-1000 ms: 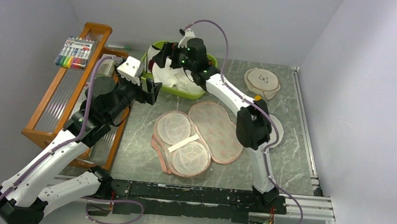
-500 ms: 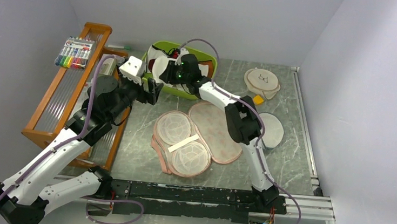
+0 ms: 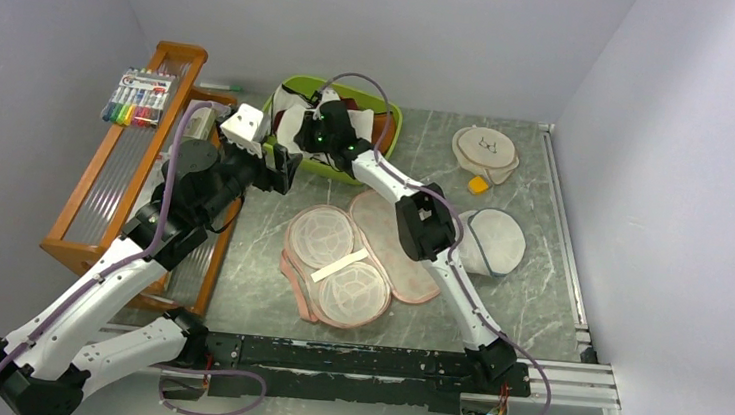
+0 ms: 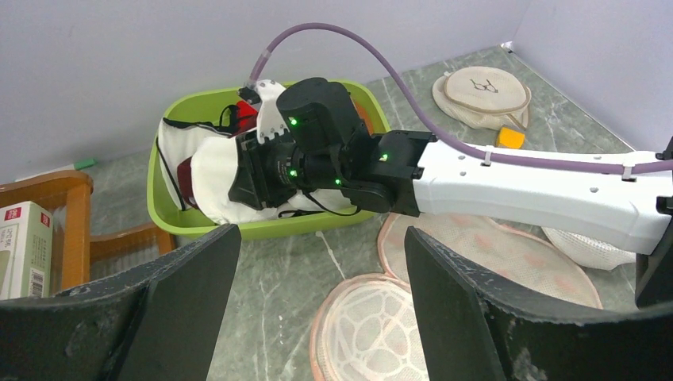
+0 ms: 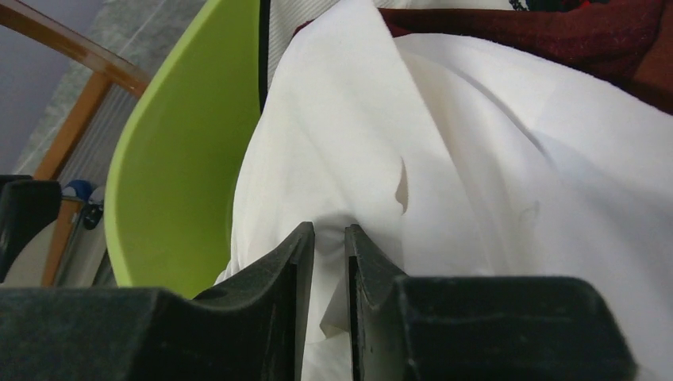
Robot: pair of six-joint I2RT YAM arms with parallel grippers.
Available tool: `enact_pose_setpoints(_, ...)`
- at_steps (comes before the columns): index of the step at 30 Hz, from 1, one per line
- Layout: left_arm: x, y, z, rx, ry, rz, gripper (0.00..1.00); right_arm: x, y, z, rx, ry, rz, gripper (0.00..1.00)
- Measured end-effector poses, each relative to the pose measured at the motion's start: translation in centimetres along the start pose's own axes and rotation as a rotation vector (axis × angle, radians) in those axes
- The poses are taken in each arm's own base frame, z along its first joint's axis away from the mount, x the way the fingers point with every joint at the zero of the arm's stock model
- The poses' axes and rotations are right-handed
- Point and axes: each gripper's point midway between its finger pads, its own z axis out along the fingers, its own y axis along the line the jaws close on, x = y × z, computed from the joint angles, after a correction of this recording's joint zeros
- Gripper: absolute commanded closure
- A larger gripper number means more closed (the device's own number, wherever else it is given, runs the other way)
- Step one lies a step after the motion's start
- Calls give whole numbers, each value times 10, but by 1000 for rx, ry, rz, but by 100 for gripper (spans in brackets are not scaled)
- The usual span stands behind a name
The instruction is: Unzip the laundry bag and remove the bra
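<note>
Lettering on the marker pack (image 3: 138, 98) reads too small for me; laundry bag (image 3: 374, 230) lies unzipped mid-counter, right fingers (image 5: 270, 317) pinching white fabric (image 5: 476, 159), left fingers (image 4: 182, 309) released.

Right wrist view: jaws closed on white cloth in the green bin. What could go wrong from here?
1. The right gripper pinches only a thin fold of the white cloth; it may slip on the lift.
2. The maroon garment lies against that cloth in the green bin and could get dragged along.
3. The left gripper hangs open by the bin's near wall; a pull that way might clip it.
</note>
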Motion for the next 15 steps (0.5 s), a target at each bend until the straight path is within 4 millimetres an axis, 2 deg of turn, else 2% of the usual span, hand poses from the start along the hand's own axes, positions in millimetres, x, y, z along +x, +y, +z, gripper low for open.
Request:
enact_pose_setpoints(6,0,0,0,0,0,0,13,1,-1,-3,35,12,-55,67)
enact_pose_setpoints(9,0,0,0,-1,1,0,13,-5,3,-15,39,36,-76,55)
enact_pose_setpoints(12,2,0,1,-1,5,1,13,-23,16,-41,30,51,-99,39)
enact_pose_setpoints(15,4,0,3,-1,13,2,13,-57,36,-85,13,24,-132,27)
